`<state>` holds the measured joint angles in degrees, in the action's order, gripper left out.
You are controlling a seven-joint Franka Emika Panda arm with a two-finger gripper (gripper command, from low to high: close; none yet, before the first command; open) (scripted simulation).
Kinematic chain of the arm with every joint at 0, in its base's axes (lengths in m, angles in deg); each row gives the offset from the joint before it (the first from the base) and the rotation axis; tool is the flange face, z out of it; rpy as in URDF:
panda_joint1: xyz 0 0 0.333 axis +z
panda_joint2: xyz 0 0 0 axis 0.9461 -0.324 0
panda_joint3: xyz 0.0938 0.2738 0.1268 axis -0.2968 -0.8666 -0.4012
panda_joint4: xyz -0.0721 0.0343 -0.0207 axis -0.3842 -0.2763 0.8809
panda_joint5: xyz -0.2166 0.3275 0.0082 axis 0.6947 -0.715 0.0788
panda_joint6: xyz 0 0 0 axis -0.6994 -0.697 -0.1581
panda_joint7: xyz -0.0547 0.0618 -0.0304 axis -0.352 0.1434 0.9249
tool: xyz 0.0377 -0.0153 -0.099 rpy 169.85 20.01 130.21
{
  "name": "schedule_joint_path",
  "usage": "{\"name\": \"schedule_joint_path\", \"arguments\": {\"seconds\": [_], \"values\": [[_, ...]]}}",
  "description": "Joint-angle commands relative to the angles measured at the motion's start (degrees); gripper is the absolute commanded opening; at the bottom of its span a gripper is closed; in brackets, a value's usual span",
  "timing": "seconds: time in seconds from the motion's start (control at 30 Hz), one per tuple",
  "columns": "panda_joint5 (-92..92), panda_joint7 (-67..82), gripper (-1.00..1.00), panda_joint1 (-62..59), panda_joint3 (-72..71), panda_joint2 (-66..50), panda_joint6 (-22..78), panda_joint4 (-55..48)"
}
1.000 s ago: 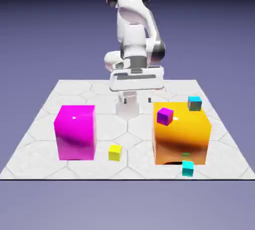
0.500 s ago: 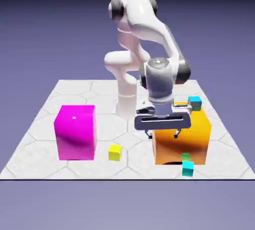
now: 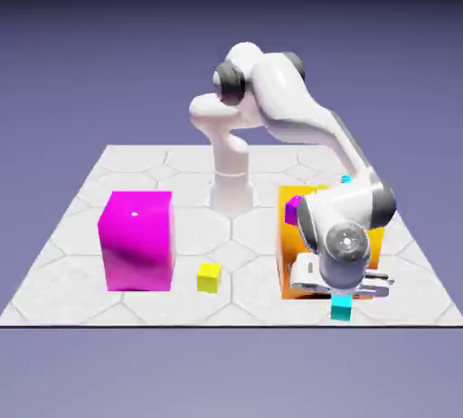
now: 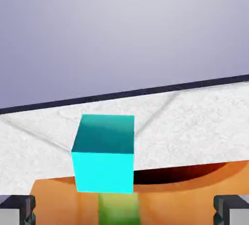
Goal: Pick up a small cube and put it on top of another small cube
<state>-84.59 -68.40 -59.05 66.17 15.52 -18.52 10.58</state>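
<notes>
The small cube (image 3: 341,311), bright cyan, lies on the table near its front edge, just in front of the big orange block (image 3: 298,226). My gripper (image 3: 341,296) hangs low right above it, the hand hiding the orange block's front face. In the hand view the cyan cube (image 4: 104,153) shows large, a little left of the middle. The gripper (image 4: 124,210) is open, its grey fingertips (image 4: 17,209) wide apart at the bottom corners with nothing between them. The other small cube (image 3: 209,277), bright yellow, sits on the table to the exterior view's left, untouched.
A big magenta block (image 3: 137,240) stands left of the yellow cube. A small purple cube (image 3: 291,211) peeks out on the orange block behind my arm. In the hand view orange surface (image 4: 189,202) and a green patch (image 4: 116,210) lie below the cyan cube; the table edge (image 4: 146,91) runs beyond.
The arm has swung from the back of the table forward over the orange block and down to the cyan cube at the front. The jaws stayed open.
</notes>
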Motion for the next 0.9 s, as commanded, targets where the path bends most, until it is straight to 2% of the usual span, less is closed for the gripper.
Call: {"name": "schedule_joint_path", "arguments": {"seconds": [0.0,0.07,0.2,0.23,0.4,0.87], "values": [[-0.33,-0.68,0.0,0.28,-0.2,-2.08,2.03,-2.06],[-0.4,-0.81,0.0,0.34,-0.24,-2.5,2.43,-2.48],[-1.1,0.48,0.0,1.34,-0.43,-3.3,-6.5,5.6],[-1.1,0.48,-1.0,1.34,-0.43,-3.3,-6.5,5.6],[-0.27,-0.58,-1.0,0.32,-0.13,-2.33,2.36,-2.22],[15.49,27.69,-1.0,-2.52,13.15,17.97,-4.07,26.82]]}}
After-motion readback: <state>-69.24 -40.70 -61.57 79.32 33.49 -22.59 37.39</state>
